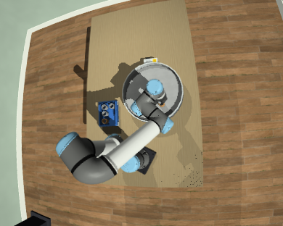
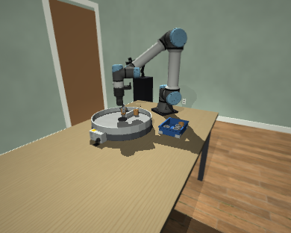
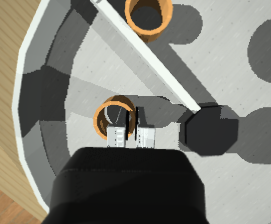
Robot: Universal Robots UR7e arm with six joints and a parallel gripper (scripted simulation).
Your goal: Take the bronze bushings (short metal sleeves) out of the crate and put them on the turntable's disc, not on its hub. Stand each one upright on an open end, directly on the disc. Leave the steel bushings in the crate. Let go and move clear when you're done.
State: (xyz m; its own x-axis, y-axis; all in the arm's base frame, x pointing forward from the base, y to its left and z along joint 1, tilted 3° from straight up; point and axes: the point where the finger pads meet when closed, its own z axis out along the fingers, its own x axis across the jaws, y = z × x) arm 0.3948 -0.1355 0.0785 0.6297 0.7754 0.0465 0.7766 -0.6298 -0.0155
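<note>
The gripper [image 3: 131, 131] pinches the wall of a bronze bushing [image 3: 105, 113], one finger inside its bore and the other outside its rim, the jaws nearly closed on the thin metal. The sleeve stands with its open end up over the grey disc [image 3: 236, 60] of the turntable, close to the black hub [image 3: 209, 130] but apart from it; whether its lower end touches the disc cannot be told. A second bronze bushing [image 3: 147, 16] stands upright on the disc farther out, on the other side of a pale bar [image 3: 151, 60] that runs from the hub toward the raised rim [image 3: 26, 65].

From the exterior view, the arm [image 2: 151, 52] reaches down from its base [image 2: 156, 110] at the far end of the wooden table [image 2: 65, 179]. Beside the turntable sits the blue crate [image 1: 116, 112], holding steel bushings [image 1: 107, 106] and one more bronze piece [image 1: 105, 121]. A small control box [image 2: 96, 137] juts from the turntable's near side.
</note>
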